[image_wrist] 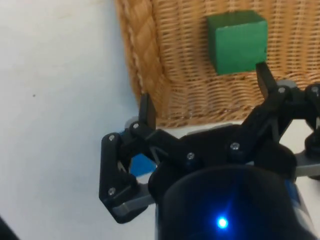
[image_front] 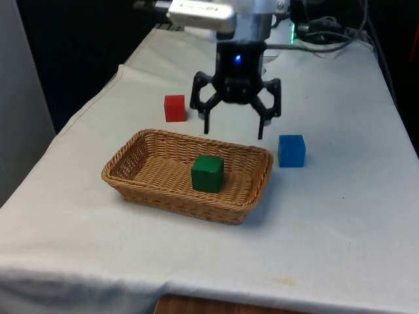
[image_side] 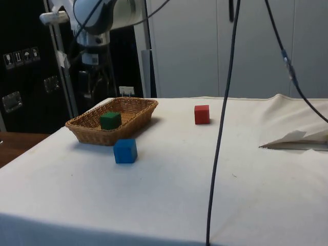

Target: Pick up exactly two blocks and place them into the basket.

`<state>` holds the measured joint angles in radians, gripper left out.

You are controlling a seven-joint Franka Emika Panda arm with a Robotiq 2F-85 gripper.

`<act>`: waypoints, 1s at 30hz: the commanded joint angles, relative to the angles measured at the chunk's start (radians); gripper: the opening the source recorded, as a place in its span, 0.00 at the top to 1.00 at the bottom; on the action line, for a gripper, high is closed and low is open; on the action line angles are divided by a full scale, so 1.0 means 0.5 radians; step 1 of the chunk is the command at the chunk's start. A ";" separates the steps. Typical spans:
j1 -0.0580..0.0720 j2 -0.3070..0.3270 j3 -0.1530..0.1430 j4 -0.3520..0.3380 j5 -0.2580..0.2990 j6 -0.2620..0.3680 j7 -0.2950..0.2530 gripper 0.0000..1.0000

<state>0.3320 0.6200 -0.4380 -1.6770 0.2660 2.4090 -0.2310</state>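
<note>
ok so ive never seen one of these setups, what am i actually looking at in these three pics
It is one robot arm ending in a black two-finger gripper, working at a table under a white cloth. One picture looks across the table at the robot, one looks from the table's side, and one comes from a camera on the arm's wrist, looking down past the fingers. On the cloth stands a wicker basket with a green block already inside. A red block and a blue block sit on the cloth outside it. The gripper hangs open above the basket and holds nothing.
</note>
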 commanded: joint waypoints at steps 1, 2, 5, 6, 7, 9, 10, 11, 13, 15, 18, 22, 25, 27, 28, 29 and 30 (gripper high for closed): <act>0.032 -0.040 -0.014 -0.032 -0.024 0.000 0.034 0.00; 0.040 -0.058 -0.008 -0.044 -0.036 0.002 0.048 0.00; 0.058 -0.118 0.018 -0.084 -0.086 0.006 0.104 0.00; 0.062 -0.132 0.024 -0.090 -0.094 0.006 0.116 0.00; 0.064 -0.142 0.028 -0.096 -0.102 0.006 0.126 0.00; 0.076 -0.170 0.038 -0.108 -0.122 0.004 0.152 0.00; 0.076 -0.170 0.038 -0.108 -0.122 0.004 0.152 0.00; 0.086 -0.194 0.050 -0.120 -0.142 0.004 0.180 0.00; 0.094 -0.222 0.064 -0.134 -0.162 0.002 0.206 0.00; 0.098 -0.248 0.080 -0.150 -0.182 0.004 0.234 0.00; 0.102 -0.290 0.102 -0.182 -0.212 0.010 0.270 0.00; 0.110 -0.338 0.124 -0.238 -0.238 0.012 0.310 0.00; 0.120 -0.378 0.144 -0.290 -0.270 0.004 0.342 0.00; 0.098 -0.370 0.164 -0.280 -0.254 0.000 0.324 0.00; 0.122 -0.410 0.170 -0.344 -0.298 0.010 0.376 0.00; 0.120 -0.420 0.180 -0.362 -0.304 0.012 0.384 0.00; 0.122 -0.426 0.190 -0.380 -0.308 0.016 0.394 0.00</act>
<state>0.3830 0.4120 -0.3380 -1.8540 0.1200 2.4090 -0.0460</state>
